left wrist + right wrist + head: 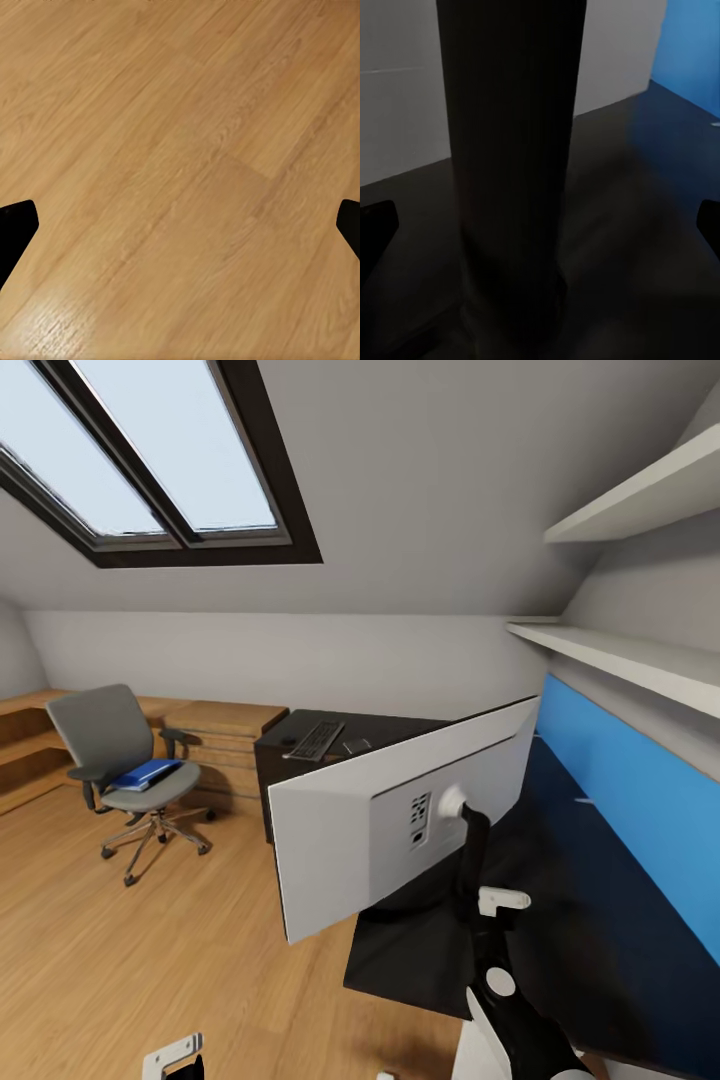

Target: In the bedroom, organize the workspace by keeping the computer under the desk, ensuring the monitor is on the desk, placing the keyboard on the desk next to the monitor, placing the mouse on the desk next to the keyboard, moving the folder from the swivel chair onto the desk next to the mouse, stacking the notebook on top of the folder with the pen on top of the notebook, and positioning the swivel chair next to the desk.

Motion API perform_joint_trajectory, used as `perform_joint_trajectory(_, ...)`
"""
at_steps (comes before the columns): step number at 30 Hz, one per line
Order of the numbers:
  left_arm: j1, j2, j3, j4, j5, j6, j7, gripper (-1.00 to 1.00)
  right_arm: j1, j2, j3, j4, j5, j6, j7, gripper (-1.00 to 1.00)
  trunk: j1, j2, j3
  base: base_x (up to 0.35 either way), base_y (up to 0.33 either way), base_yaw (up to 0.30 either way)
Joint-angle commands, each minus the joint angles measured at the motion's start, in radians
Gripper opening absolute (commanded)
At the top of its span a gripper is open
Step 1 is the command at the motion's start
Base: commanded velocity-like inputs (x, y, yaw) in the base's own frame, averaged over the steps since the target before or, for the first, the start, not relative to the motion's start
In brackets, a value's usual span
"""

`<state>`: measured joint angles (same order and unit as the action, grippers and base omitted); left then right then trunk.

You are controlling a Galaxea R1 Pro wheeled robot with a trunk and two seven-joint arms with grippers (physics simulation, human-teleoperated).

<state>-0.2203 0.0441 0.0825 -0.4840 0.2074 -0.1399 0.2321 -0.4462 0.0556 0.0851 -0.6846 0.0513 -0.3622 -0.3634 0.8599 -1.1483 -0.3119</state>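
Monitor (pixel 400 815) tilts over the desk (pixel 560 920) near edge, its stand (pixel 510 165) smack between the right gripper's fingers. Left side's open wooden floor (pixel 150 950); swivel chair (pixel 125 770) sits far left.

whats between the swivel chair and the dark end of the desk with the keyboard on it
In the head view, low light wooden cabinets stand against the wall between the swivel chair and the desk; nearer, just bare wooden floor.

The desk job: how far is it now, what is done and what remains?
Done: keyboard lies on the desk. In hand: the monitor stands on the desk, its stand between the right gripper's open fingers. Left: the folder lies on the chair.
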Motion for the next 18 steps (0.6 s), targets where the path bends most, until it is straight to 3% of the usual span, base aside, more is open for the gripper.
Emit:
perform_joint_trajectory(1, -0.001, 0.0, -0.002, 0.001, 0.01, -0.004, 0.001, 1.0, -0.001, -0.001, 0.003, 0.001, 0.005, 0.0, -0.009, 1.0, 0.0, -0.001, -0.001, 0.183, 0.001, 0.0)
perform_joint_trajectory(7, -0.001, 0.0, -0.003, 0.002, 0.01, -0.004, 0.001, 1.0, 0.0, -0.002, 0.002, 0.002, 0.005, 0.0, -0.009, 1.0, 0.0, -0.001, -0.001, 0.122, 0.0, 0.0)
perform_joint_trajectory(18, -0.001, 0.0, -0.003, 0.003, 0.01, -0.004, 0.001, 1.0, -0.001, -0.002, 0.007, 0.031, 0.007, -0.001, -0.009, 1.0, 0.0, -0.001, -0.001, 0.009, 0.0, 0.0)
